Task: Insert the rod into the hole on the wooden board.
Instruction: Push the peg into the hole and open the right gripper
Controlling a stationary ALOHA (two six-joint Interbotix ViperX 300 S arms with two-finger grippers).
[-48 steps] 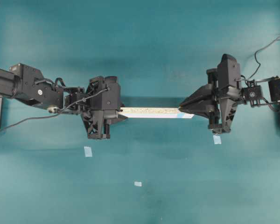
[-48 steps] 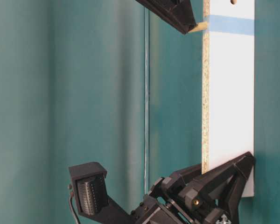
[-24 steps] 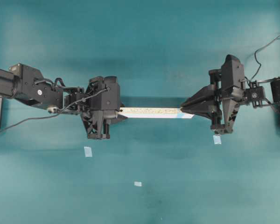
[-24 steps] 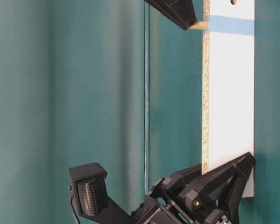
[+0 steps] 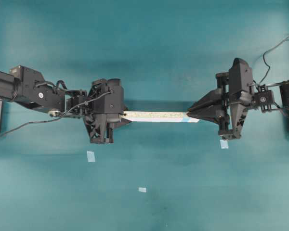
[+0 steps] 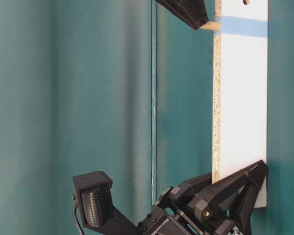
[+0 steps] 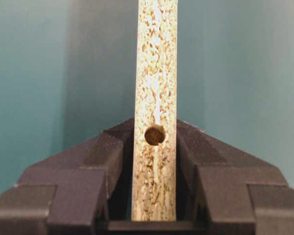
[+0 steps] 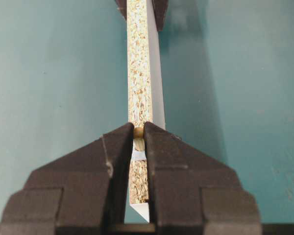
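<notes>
The wooden board [image 5: 156, 116] stands on its long edge on the table. My left gripper [image 5: 120, 117] is shut on its unmarked end; the left wrist view shows that end's hole [image 7: 155, 135] in the speckled edge between the jaws. My right gripper [image 5: 189, 114] is shut on the rod [image 8: 138, 132], a short beige dowel. In the table-level view the rod [image 6: 209, 25] stands square against the board's speckled edge at the blue mark [image 6: 242, 26]. The hole at that end is hidden behind the rod and fingertips.
Three small pale-blue tape squares lie on the teal table: one below the left gripper [image 5: 90, 156], one nearer the front [image 5: 142, 189], one below the right gripper [image 5: 224, 144]. Another small hole [image 6: 245, 2] shows on the board's white face.
My right gripper has shifted slightly and the rod has gone from tilted to square against the board's edge at the blue mark. The left gripper and the board have stayed still.
</notes>
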